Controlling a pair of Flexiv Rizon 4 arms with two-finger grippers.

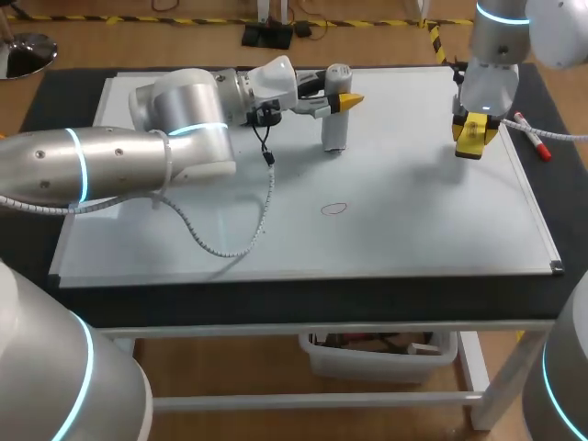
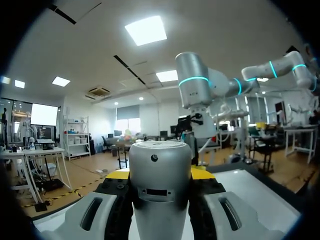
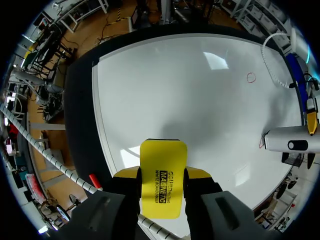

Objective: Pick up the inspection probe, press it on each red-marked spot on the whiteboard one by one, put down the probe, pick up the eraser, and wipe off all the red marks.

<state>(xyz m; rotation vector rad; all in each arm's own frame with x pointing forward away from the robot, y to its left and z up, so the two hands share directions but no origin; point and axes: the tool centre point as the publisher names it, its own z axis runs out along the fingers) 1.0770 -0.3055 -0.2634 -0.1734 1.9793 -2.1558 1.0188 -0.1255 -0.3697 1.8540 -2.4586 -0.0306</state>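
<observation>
- Whiteboard (image 1: 413, 230) on a dark table (image 1: 276, 299), one red ring (image 1: 334, 209) near its middle.
- My left gripper (image 1: 338, 97) clamps the upright probe (image 1: 334, 129) near the board's far edge.
- My right gripper (image 1: 475, 131) pinches the yellow eraser (image 3: 163, 180) over the board's right side.

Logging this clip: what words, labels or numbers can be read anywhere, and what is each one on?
"MAGNETIC": black print on the yellow eraser held in the right pincer, seen in the right wrist view.
The smaller lines above and below it on the eraser are too small to read surely.
No text shows on the inspection probe or the whiteboard, which bears only drawn red marks.
</observation>
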